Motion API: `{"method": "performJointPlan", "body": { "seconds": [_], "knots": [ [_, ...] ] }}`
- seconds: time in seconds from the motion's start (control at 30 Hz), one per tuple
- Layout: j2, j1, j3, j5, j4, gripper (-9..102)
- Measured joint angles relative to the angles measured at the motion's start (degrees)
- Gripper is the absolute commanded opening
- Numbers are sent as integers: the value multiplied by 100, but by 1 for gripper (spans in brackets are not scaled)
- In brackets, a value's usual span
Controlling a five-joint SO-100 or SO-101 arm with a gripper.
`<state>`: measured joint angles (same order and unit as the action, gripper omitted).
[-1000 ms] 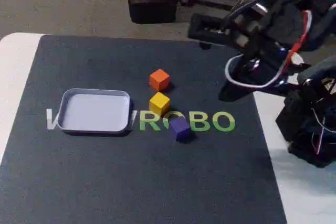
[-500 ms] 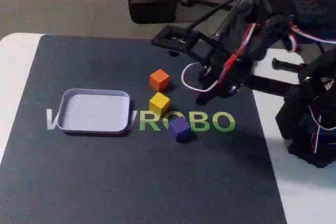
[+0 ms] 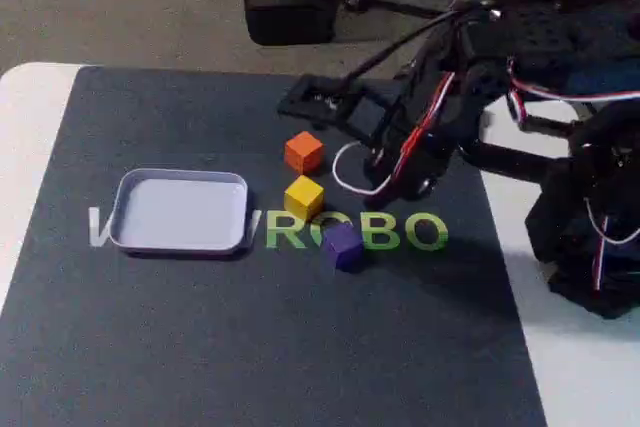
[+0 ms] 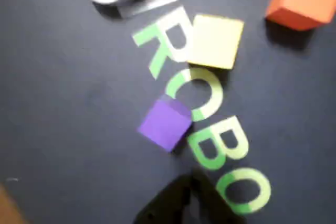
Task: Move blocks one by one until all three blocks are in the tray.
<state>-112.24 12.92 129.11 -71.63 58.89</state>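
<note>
Reaching out over the mat, the gripper hangs just to the right of the yellow block; whether its jaws are spread, I cannot tell. The tray holds nothing. Right of the tray sit the orange block, yellow block and purple block. First pickup looks underway; next comes descending onto one block.

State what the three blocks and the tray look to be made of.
The orange block, yellow block and purple block look like painted wood or foam: flat matte faces with no glare. The tray is probably smooth plastic: pale, thin-rimmed, with rounded moulded corners and a faint sheen.
</note>
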Motion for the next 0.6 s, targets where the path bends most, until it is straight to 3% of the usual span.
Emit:
{"method": "performJointPlan", "body": {
  "seconds": [0.6],
  "knots": [
    [668, -404, -141, 18, -466, 0]
  ]
}}
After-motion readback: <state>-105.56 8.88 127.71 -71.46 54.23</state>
